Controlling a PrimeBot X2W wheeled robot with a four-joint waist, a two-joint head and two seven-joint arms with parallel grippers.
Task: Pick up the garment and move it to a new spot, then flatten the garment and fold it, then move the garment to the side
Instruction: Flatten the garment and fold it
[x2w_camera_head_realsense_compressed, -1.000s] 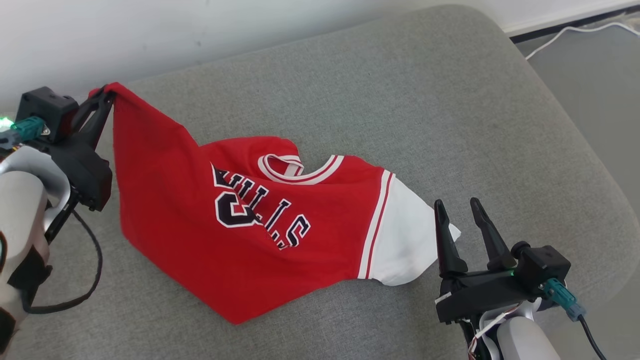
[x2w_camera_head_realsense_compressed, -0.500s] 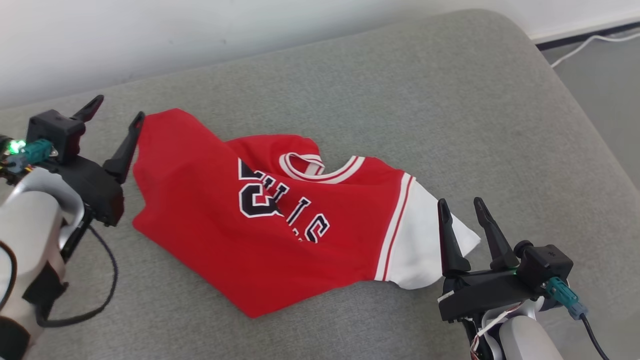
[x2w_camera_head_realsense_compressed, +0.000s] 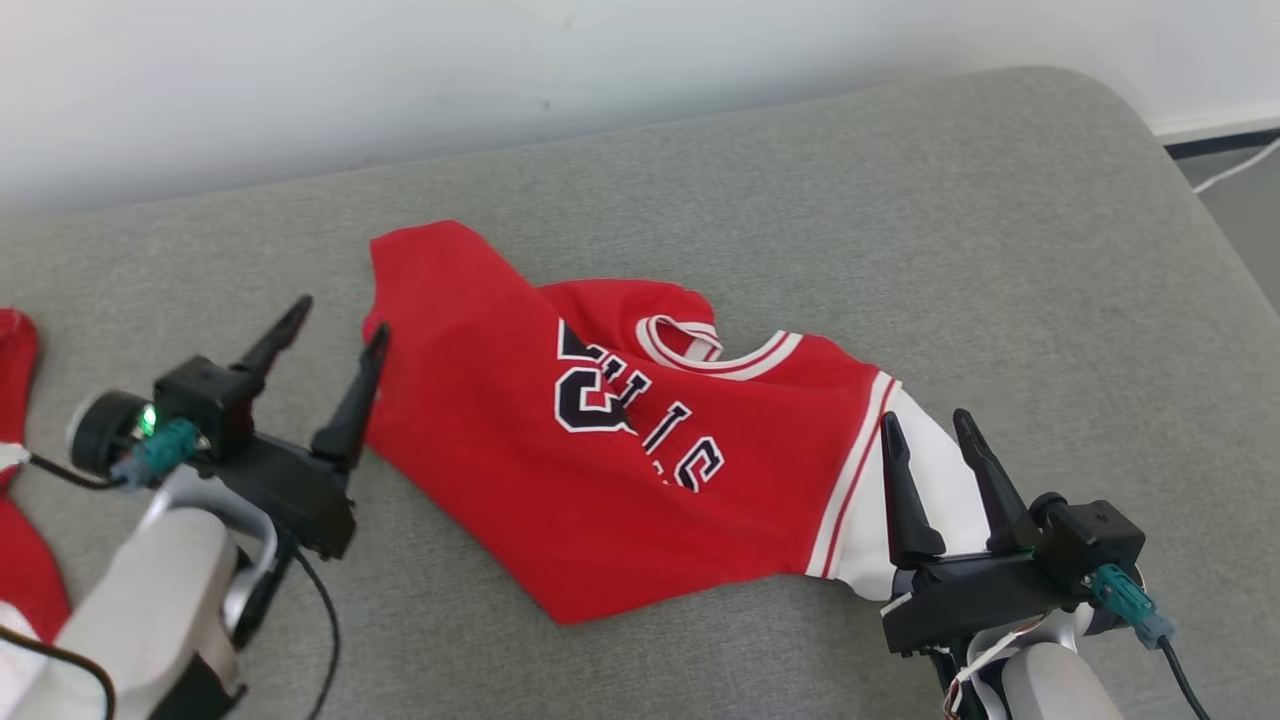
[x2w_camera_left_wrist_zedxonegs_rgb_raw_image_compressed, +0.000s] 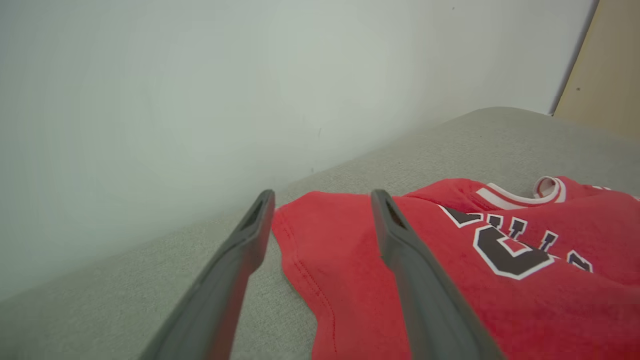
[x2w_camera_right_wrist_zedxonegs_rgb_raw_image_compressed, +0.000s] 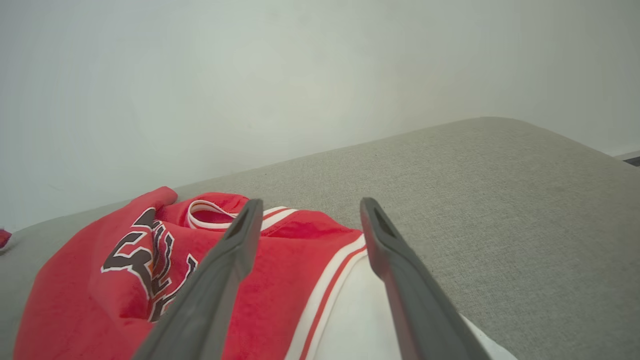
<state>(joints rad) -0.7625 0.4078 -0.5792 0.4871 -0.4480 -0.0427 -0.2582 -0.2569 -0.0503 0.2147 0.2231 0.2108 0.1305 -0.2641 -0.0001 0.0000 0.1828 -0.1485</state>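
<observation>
1. The left tool (x2w_camera_head_realsense_compressed: 340, 320) has its two fingers spread wide apart and grasps nothing.
2. The garment (x2w_camera_head_realsense_compressed: 480, 430), a red jersey with dark lettering (x2w_camera_head_realsense_compressed: 640, 420) and a striped collar (x2w_camera_head_realsense_compressed: 715, 350), lies crumpled on the grey cushion (x2w_camera_head_realsense_compressed: 800, 200) between the two tools.
3. The jersey's red edge lies just beside the left tool's right finger. In the left wrist view a corner of the cloth lies flat on the cushion ahead of the fingertips. I cannot tell whether the finger touches the fabric.
4. The right tool (x2w_camera_head_realsense_compressed: 925, 420) also has its fingers parted and grasps nothing.
5. The jersey's white sleeve (x2w_camera_head_realsense_compressed: 940, 500) lies under and between the right tool's fingers. I cannot tell whether they touch it.
6. The collar and lettering lie ahead of the right tool and to its left.
7. A second piece of red cloth (x2w_camera_head_realsense_compressed: 15, 340) lies on the cushion to the left of the left tool, well apart from the jersey.
8. A pale wall (x2w_camera_head_realsense_compressed: 400, 80) rises behind the cushion, ahead of both tools.
</observation>
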